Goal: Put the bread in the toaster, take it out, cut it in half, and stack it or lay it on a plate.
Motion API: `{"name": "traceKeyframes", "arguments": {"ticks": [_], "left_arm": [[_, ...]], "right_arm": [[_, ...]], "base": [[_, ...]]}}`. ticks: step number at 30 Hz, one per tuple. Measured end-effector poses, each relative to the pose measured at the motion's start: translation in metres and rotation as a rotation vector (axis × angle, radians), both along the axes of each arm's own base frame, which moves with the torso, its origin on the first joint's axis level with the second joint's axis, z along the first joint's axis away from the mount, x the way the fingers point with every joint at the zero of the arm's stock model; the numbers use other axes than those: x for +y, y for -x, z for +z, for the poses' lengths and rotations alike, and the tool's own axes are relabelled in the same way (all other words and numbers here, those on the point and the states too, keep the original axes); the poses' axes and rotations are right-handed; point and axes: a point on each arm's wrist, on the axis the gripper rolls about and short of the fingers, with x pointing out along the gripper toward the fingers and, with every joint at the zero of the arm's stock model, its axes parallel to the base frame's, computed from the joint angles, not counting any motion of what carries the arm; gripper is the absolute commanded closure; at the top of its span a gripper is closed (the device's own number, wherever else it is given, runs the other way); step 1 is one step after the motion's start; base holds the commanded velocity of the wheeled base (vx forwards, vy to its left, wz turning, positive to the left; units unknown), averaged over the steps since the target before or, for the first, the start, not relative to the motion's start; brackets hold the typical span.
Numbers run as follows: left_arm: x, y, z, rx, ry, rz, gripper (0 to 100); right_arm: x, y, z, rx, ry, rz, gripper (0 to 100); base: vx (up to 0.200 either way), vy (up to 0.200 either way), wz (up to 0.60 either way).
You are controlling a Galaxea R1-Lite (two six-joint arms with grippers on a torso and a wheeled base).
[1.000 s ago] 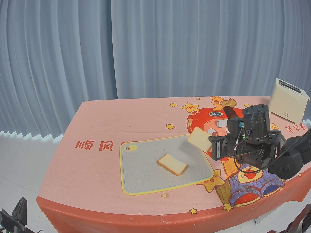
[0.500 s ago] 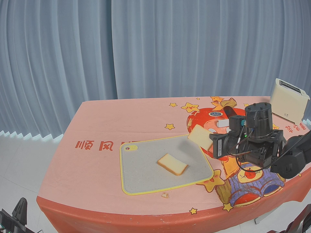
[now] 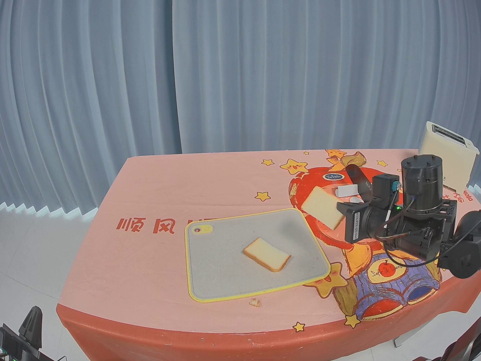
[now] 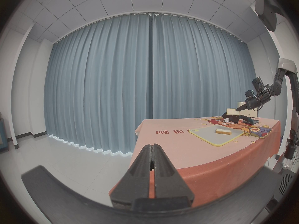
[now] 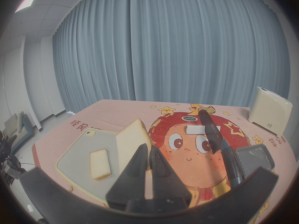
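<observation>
My right gripper is shut on a tilted slice of bread, held in the air just past the right edge of the grey cutting board. A second, smaller piece of bread lies flat on the board. The cream toaster stands at the table's far right corner. My left gripper hangs shut, low and well off the table's left side.
A black-handled knife lies on the pink tablecloth beyond the right gripper. A dark grey tray sits beside it. A crumb lies near the front table edge.
The right gripper has carried the bread slice to the right and slightly up, off the board's edge. The piece on the board and the left arm have not moved.
</observation>
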Motion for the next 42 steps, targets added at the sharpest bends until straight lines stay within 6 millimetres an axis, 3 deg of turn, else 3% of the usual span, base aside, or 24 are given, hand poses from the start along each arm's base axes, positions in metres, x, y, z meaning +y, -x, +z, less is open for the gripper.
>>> {"name": "traceKeyframes", "arguments": {"ticks": [25, 42], "left_arm": [[0.0, 0.0, 0.0, -0.001, 0.0, 0.002, 100], [0.0, 0.0, 0.0, -0.001, 0.0, 0.003, 100]], "right_arm": [[-0.051, 0.059, 0.008, -0.044, -0.03, -0.042, 100], [-0.067, 0.082, 0.005, -0.062, -0.044, -0.048, 100]], "base": [[0.0, 0.0, 0.0], [0.0, 0.0, 0.0]]}}
